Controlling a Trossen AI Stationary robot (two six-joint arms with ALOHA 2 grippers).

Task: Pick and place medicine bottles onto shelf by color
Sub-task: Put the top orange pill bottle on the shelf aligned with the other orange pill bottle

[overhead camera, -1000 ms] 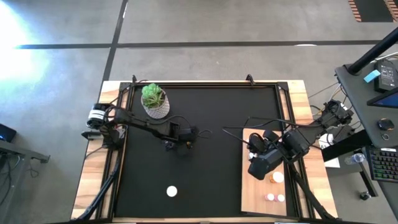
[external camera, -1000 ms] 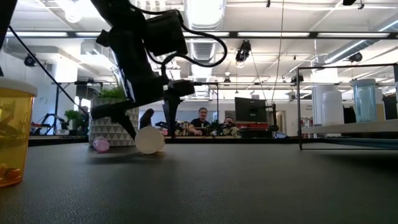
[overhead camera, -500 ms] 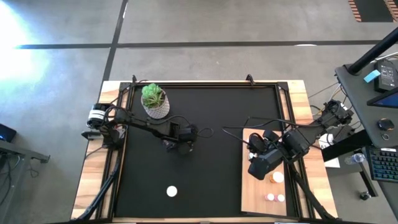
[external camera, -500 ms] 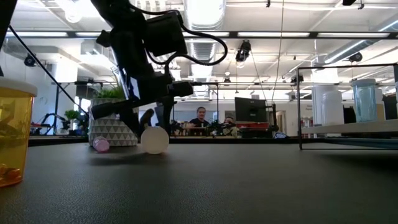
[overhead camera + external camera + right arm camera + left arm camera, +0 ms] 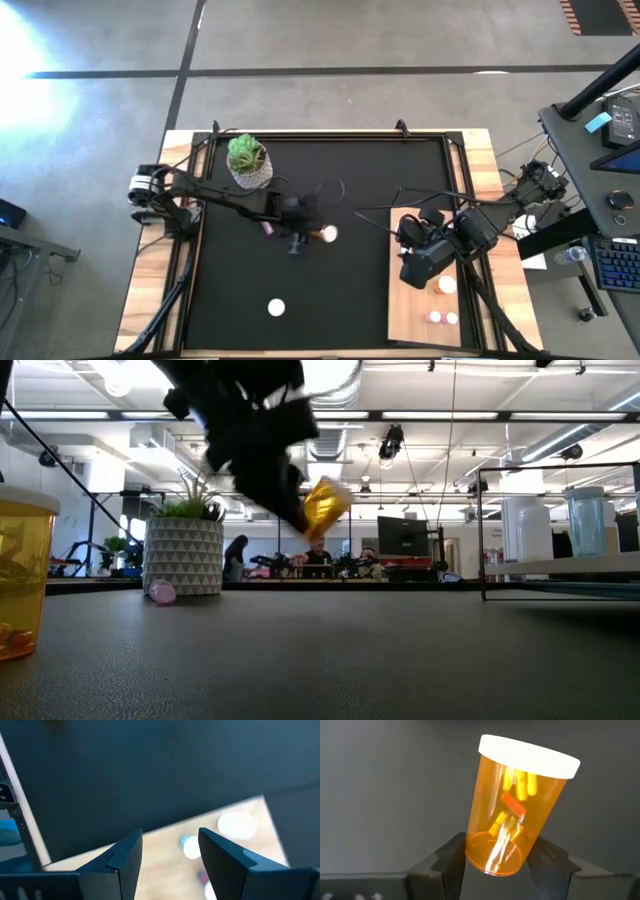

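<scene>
An amber medicine bottle with a white cap hangs above the black mat, and my left gripper is shut on it near the mat's middle. In the low view the bottle shows well above the mat. My right gripper hovers open over the far end of the shelf, a pale board at the mat's right; nothing is between its fingers. On the shelf's near half stand a white-capped bottle and two small pink ones. My left gripper pinches the amber bottle's bottom end between its two fingers, one on each side of the round wall. The fingers come slanting down from the table's left. The bottle is lifted clear of the mat, tilted, its white cap pointing away from the fingers.
A pink bottle lies on the mat by the potted plant at the far left. Another amber bottle stands on its base near the mat's near edge. The mat's middle and right far part are bare.
My left gripper has shut on the amber bottle that lay on the mat with its cap toward the near edge, then risen and rolled its wrist. The bottle is now lifted clear and tilted, its cap turned toward the table's right.
</scene>
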